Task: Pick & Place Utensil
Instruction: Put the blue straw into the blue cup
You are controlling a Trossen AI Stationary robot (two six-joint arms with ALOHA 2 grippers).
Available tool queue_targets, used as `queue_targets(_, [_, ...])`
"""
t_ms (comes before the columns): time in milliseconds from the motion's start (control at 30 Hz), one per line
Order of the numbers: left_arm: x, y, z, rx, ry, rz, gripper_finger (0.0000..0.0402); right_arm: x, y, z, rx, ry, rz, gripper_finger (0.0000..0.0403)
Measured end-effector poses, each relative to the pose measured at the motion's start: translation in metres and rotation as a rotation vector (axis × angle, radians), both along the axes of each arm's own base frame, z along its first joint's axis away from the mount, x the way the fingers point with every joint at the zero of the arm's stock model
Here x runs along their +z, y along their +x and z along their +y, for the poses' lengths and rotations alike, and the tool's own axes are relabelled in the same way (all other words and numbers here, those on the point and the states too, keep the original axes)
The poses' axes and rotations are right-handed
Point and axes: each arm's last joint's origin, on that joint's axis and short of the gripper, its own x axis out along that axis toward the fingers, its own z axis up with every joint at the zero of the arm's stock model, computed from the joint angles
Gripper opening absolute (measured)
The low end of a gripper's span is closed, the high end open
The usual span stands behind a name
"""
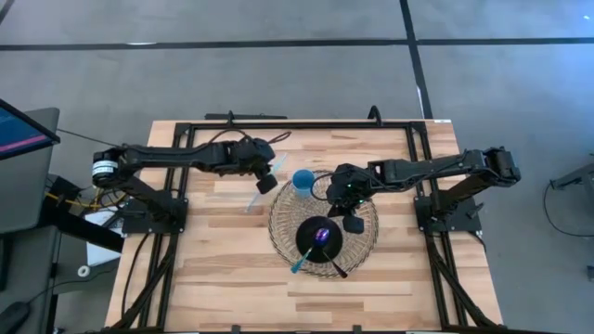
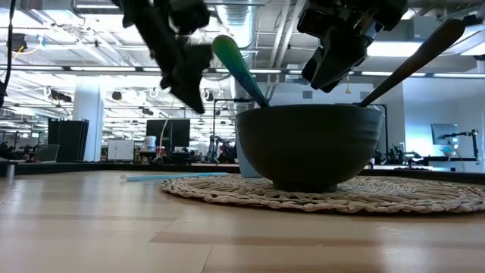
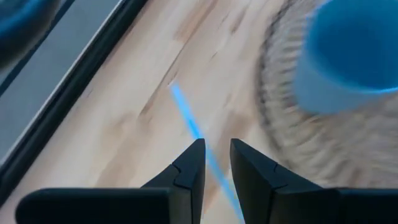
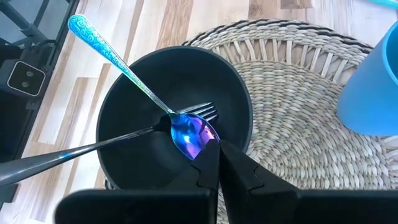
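- High view sets it out: a woven placemat (image 1: 278, 223) lies mid-table with a dark bowl (image 1: 320, 241) on it, and both arms reach in towards it from either side.
- Right gripper (image 4: 217, 163) hangs just above the bowl's rim, its fingers pressed together with nothing between them. The iridescent spoon (image 4: 189, 134) lies in the bowl right ahead of those fingertips, handle leaning out over the rim.
- A fork (image 4: 93, 148) is in there too, tines beside the spoon's head and its dark handle angled out the other way. Both rest on the bowl's wall, which is why they stand propped rather than flat.
- Judging from that, two utensils look placed already, and this arm looks free of any load.
- Over to the left gripper (image 3: 215, 163): it hovers over bare wood beside the mat, fingers a narrow gap apart and gripping nothing.
- Directly below and ahead of that gap runs the light blue utensil (image 3: 196, 134), a slim strip lying flat on the tabletop. What kind it is cannot be told.
- That slight spread, lined up over the strip, suggests a pick is being set up. A thin, flat thing on wood will likely need the fingertips right down at the surface.
- A blue cup (image 1: 303, 180) stands on the mat's edge just beyond the left gripper, close enough that a wide swing towards the bowl could clip it.
- Low view shows both grippers raised above the bowl's rim, so neither touches it.
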Motion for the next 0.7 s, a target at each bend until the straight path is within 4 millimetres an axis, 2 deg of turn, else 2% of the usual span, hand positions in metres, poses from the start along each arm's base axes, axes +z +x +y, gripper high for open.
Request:
queue_targets(133, [-0.026, -0.008, 0.016, 0.057, -0.022, 0.017, 0.0076, 0.0, 0.0, 0.0, 0.001, -0.001, -0.001, 0.0001])
queue_targets(333, [-0.055, -0.012, 0.029, 0.0, -0.082, -0.174, 0.0076, 0.0, 0.0, 0.0, 0.001, -0.001, -0.001, 0.0001])
queue_targets(600, [-0.087, -0.02, 0.028, -0.021, -0.13, -0.255, 0.0076, 0.0, 0.0, 0.0, 0.0, -0.003, -0.005, 0.0001])
queue_targets(700, [-0.097, -0.017, 0.028, -0.017, -0.165, -0.262, 0.0076, 0.0, 0.001, 0.0, 0.0, -0.003, -0.009, 0.0001])
